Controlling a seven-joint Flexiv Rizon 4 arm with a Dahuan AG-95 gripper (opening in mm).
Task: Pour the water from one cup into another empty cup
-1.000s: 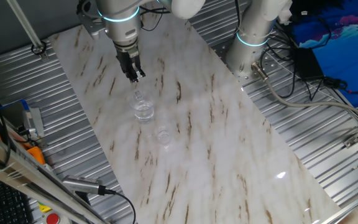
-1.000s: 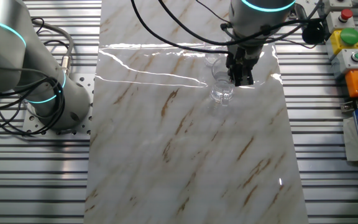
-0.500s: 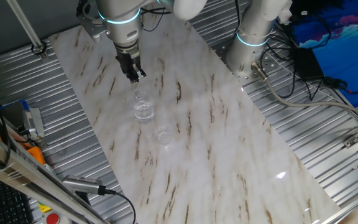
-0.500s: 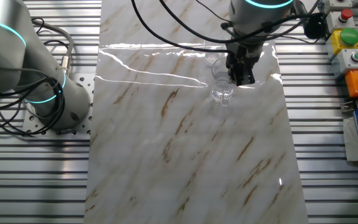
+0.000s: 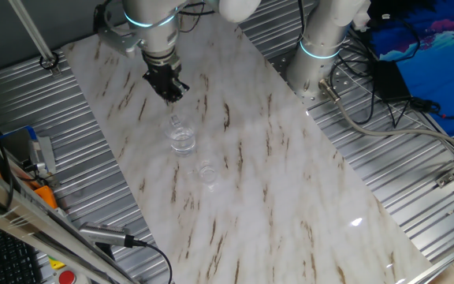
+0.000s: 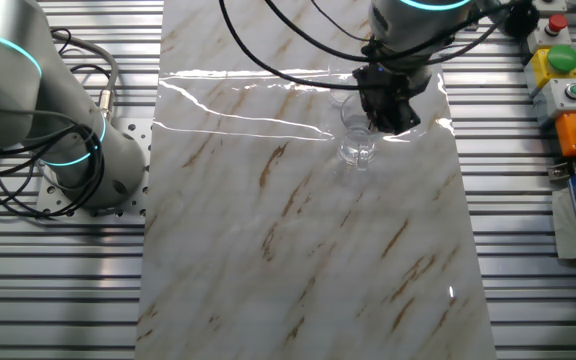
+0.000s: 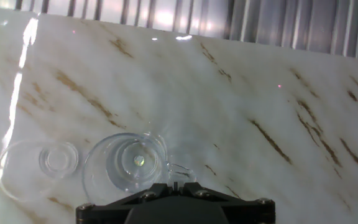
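Observation:
The larger clear tumbler [image 5: 182,140] stands upright on the marble table with a little water in it. It also shows in the other fixed view [image 6: 357,150] and in the hand view [image 7: 127,163]. The smaller empty cup [image 5: 206,172] stands beside it, apart from it, and shows in the other fixed view [image 6: 341,97] and at the left of the hand view [image 7: 58,159]. My gripper [image 5: 172,96] hangs in the air above and just behind the tumbler, touching nothing. Its fingers are together and hold nothing. It also appears in the other fixed view [image 6: 386,125] and in the hand view [image 7: 174,182].
The marble tabletop [image 5: 274,181] lies on a ribbed metal bench. A second white arm's base [image 5: 319,47] stands at the table's far edge. Cables and a box with coloured buttons [image 6: 565,70] lie off the table's side.
My hand has turned a little about its own axis and shifted slightly above the tumbler. Both cups stand where they were.

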